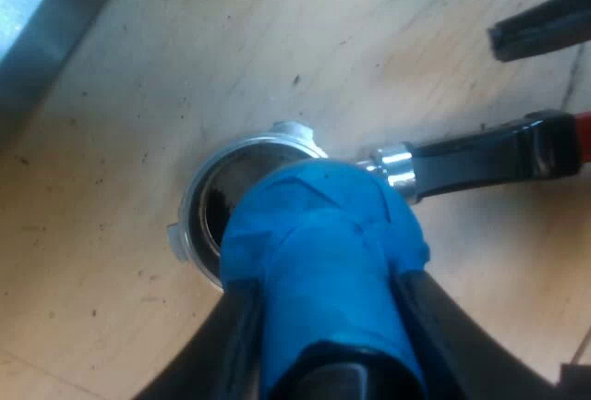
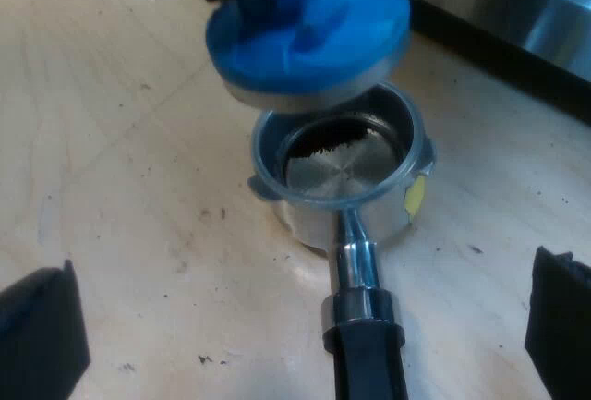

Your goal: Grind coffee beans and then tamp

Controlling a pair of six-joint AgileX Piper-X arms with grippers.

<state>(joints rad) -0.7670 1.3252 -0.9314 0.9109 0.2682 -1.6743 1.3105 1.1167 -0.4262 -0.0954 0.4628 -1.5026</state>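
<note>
While your left gripper (image 1: pixel 332 335) pinches the blue tamper (image 1: pixel 323 234) just above the metal holder (image 2: pixel 305 215) lying on the wooden table (image 2: pixel 120 141) and your right gripper (image 2: pixel 295 335) stands spread astride its handle (image 2: pixel 365 354), centre the tamper, level it, then press straight down.

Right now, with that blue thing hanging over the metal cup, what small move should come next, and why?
Probably lower the blue tamper straight down into the metal holder. The left gripper is shut on the tamper, whose flat base hangs just above the holder's rim, not yet inside. The right gripper stands open on either side of the handle, so the holder lies unheld.
</note>
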